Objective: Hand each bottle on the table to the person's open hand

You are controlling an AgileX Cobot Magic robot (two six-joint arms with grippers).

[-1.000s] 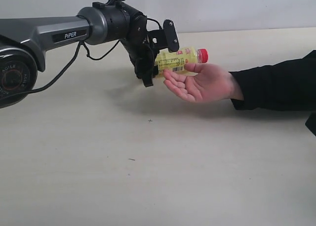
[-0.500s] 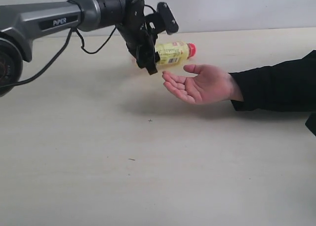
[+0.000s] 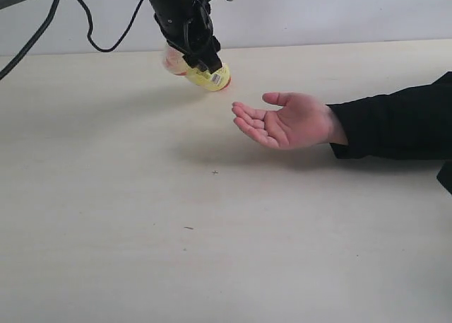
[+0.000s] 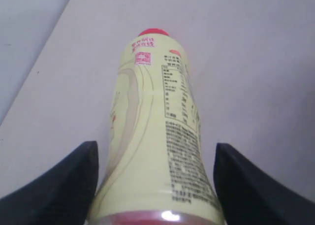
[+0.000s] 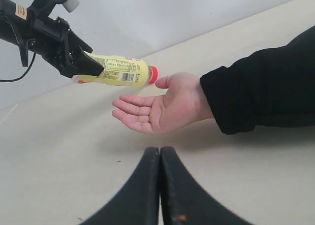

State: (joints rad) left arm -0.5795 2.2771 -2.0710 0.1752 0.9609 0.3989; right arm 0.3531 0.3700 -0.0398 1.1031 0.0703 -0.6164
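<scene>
One yellow bottle (image 3: 209, 78) clamped in left hand (image 4: 156, 147) | right hand (image 5: 160, 153) closed | open palm (image 3: 293, 121) apart

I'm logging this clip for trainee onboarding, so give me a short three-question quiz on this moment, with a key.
1. True or false: the yellow plastic bottle with the red cap lies in the person's open hand.
2. Which gripper holds that bottle? A) left gripper B) right gripper C) neither
3. Fill in: the right gripper is ____ (open or shut).
Key: 1 false, the bottle is held in the air, clear of the hand. 2 A. 3 shut, with nothing in it.
</scene>
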